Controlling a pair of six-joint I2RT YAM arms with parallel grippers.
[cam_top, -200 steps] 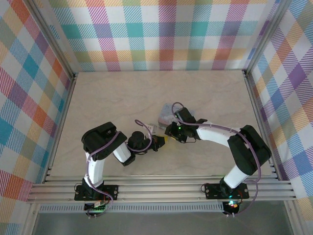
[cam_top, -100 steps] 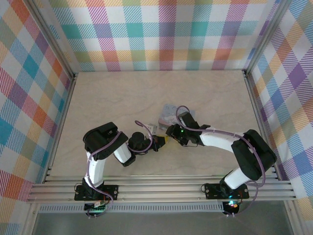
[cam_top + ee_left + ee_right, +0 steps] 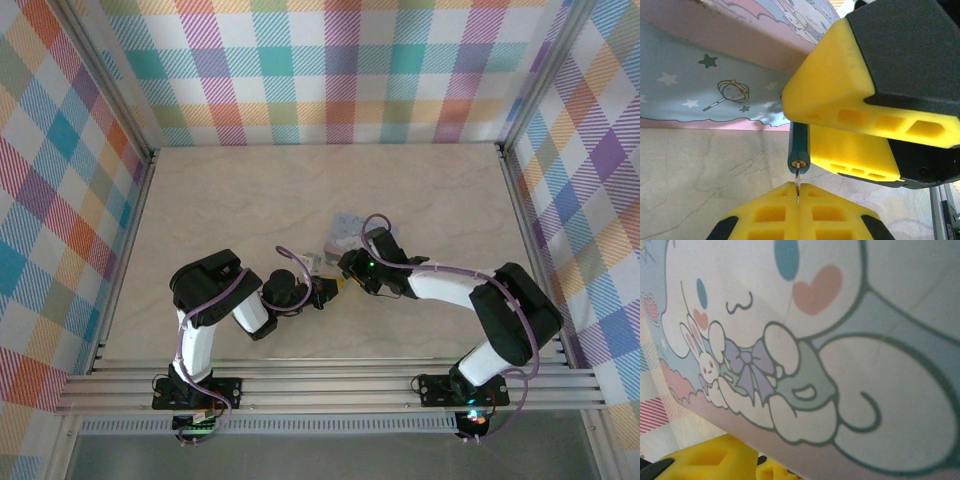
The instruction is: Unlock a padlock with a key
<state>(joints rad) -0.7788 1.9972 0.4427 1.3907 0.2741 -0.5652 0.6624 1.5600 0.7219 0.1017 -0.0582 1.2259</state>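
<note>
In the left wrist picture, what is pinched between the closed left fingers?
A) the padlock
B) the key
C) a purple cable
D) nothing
B: the thin metal key sticks out from between the shut fingers of the left gripper, with its tip at the brass keyhole on the padlock.

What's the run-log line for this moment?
left pincer: shut on key | key: tip at keyhole | right pincer: part open at padlock | stage: insertion
</note>
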